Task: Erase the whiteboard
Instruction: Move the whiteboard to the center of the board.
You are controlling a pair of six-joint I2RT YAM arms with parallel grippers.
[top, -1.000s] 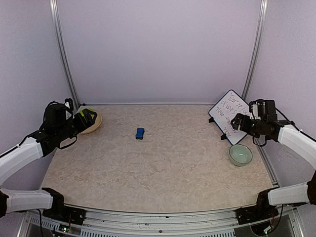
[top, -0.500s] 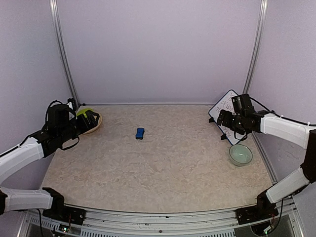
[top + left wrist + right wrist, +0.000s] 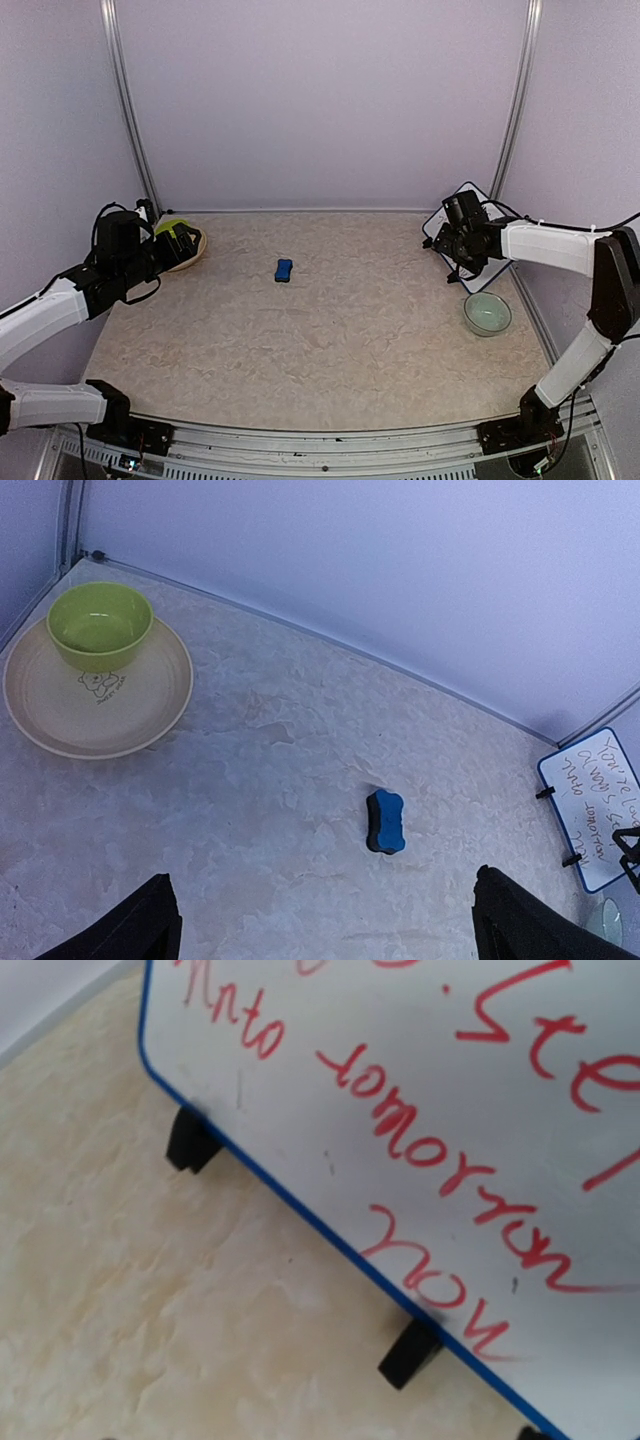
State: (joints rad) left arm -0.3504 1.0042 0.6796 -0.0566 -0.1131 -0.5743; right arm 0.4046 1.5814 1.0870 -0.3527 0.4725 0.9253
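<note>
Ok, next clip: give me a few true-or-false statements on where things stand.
1. The whiteboard carries red writing. True.
2. The left claw holds the blue block. False: the blue block lies on the table, touched by nothing; the left claw is open and empty.
3. A green bowl sits on the beige plate. True.
4. The right claw hovers over the plate. False: the right claw is close to the whiteboard, at the far right.
</note>
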